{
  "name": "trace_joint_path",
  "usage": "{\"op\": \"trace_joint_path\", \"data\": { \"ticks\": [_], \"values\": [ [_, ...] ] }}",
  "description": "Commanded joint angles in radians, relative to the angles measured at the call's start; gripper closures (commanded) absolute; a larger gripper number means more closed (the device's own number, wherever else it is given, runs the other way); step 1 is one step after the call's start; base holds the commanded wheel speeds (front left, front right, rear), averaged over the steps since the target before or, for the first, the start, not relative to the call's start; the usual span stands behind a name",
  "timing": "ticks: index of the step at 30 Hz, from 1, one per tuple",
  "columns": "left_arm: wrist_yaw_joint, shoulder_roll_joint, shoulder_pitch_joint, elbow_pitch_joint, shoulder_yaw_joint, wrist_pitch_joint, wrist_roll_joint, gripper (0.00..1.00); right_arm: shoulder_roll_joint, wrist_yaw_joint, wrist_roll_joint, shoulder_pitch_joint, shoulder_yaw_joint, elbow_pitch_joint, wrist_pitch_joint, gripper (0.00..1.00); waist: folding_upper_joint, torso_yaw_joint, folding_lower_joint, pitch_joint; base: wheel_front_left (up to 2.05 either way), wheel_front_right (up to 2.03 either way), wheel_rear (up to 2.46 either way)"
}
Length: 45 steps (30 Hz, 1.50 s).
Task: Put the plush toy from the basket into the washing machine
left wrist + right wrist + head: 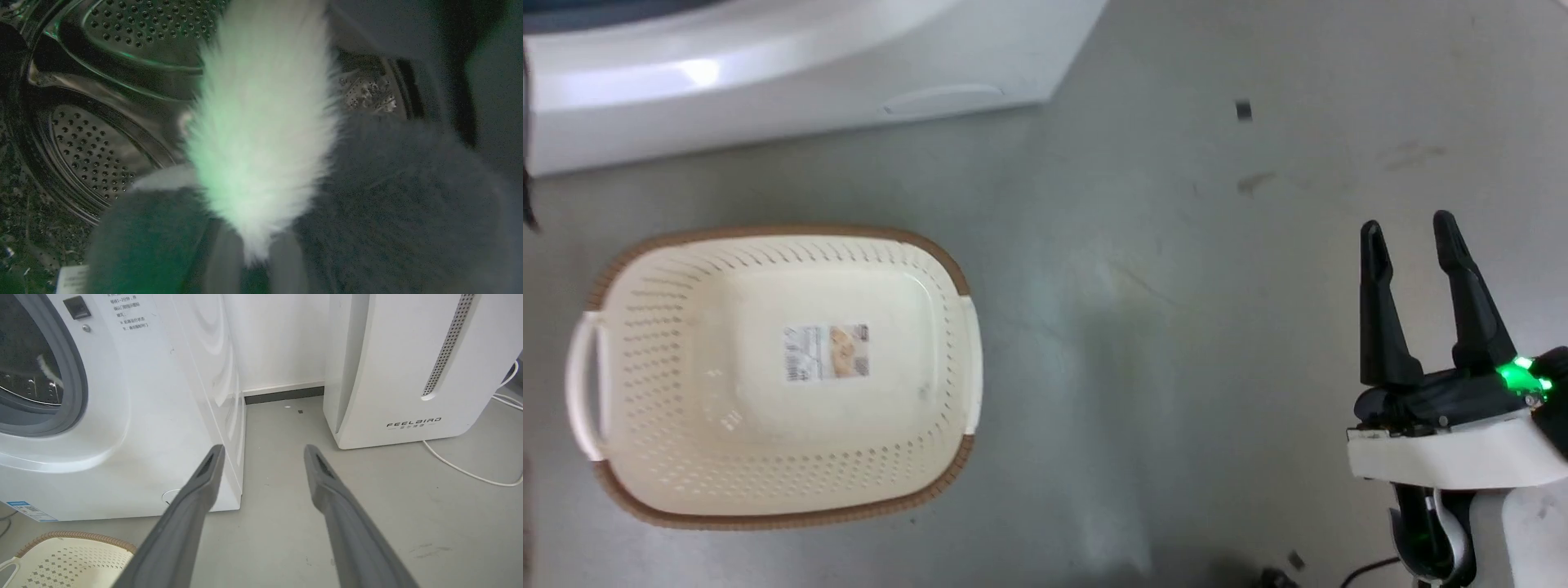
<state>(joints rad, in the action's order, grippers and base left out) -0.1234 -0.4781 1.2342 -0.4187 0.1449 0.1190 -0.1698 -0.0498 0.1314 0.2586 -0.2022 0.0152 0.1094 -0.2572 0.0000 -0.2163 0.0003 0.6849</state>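
1. Left wrist view: the plush toy (261,134) hangs right before the lens, long white pile in the middle, dark fur lower right, a small white tag (71,279) bottom left; behind it curves the perforated steel drum (94,151) of the washing machine (143,416), so the toy is inside the porthole.
2. Left gripper (253,253): two blurred grey fingers (222,261) rise close together with a white tuft pinched between them; it looks clenched on the toy.
3. Right gripper (1407,224): fingers spread wide over bare floor (1176,327), holding nothing, well apart from the basket (792,235); the basket shows its label (827,353) and no toy.
4. Handling, as I judge it: light, soft, floppy, nothing fragile; long pile slips and pulls thin, so a hold on the body is surer than one on a tuft.
5. Step in hand: letting go inside the drum; loose fur may cling to the fingers.
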Motion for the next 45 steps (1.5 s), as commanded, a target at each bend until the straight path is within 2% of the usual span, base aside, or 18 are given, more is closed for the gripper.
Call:
{"op": "trace_joint_path", "data": {
  "ticks": [1,7,13,21,27,28,29,37,45],
  "values": [
    [-0.001,-0.006,0.033,-0.006,0.000,0.002,0.004,1.00,0.000,-0.001,0.006,-0.017,0.002,0.004,-0.005,0.00,0.0000,-0.041,-0.0003,0.068,0.00,0.00,0.00],
    [-0.004,-0.056,0.257,-0.183,0.040,-0.008,0.042,1.00,0.000,-0.001,0.034,-0.042,0.025,0.008,-0.005,0.00,0.0000,-0.075,-0.0003,0.135,0.00,0.00,0.00],
    [0.003,-0.085,0.385,-0.348,0.067,-0.010,0.081,1.00,0.000,-0.001,0.052,-0.051,0.044,0.026,-0.005,0.00,0.0000,-0.098,-0.0003,0.179,0.00,0.00,0.00],
    [-0.005,-0.083,0.408,-0.549,0.123,-0.061,0.066,1.00,0.000,-0.001,0.057,-0.055,0.058,0.037,-0.005,0.00,0.0000,-0.094,-0.0003,0.208,0.00,0.00,0.00],
    [-0.007,-0.060,0.379,-0.606,0.220,-0.061,0.005,1.00,0.000,-0.001,0.047,-0.058,0.053,0.037,-0.005,0.00,0.0000,-0.075,-0.0003,0.198,0.00,0.00,0.00],
    [-0.007,-0.061,0.376,-0.610,0.235,-0.058,-0.009,0.55,0.000,-0.001,0.044,-0.058,0.050,0.037,-0.005,0.00,0.0000,-0.072,-0.0003,0.193,0.00,0.00,0.00],
    [-0.007,-0.062,0.373,-0.614,0.245,-0.051,-0.024,0.00,0.000,-0.001,0.040,-0.060,0.048,0.036,-0.005,0.00,0.0000,-0.068,-0.0003,0.188,0.00,0.00,0.00],
    [-0.007,-0.052,0.309,-0.643,0.313,0.055,-0.109,0.00,0.000,-0.001,0.001,-0.055,0.021,0.014,-0.005,0.00,0.0000,-0.027,-0.0003,0.089,0.00,0.00,0.00],
    [-0.007,0.005,0.120,-0.643,0.356,0.134,-0.205,0.00,0.000,-0.001,-0.062,-0.017,-0.010,-0.032,-0.005,0.00,0.0000,0.037,-0.0003,-0.121,0.00,0.00,0.00]
  ]
}}
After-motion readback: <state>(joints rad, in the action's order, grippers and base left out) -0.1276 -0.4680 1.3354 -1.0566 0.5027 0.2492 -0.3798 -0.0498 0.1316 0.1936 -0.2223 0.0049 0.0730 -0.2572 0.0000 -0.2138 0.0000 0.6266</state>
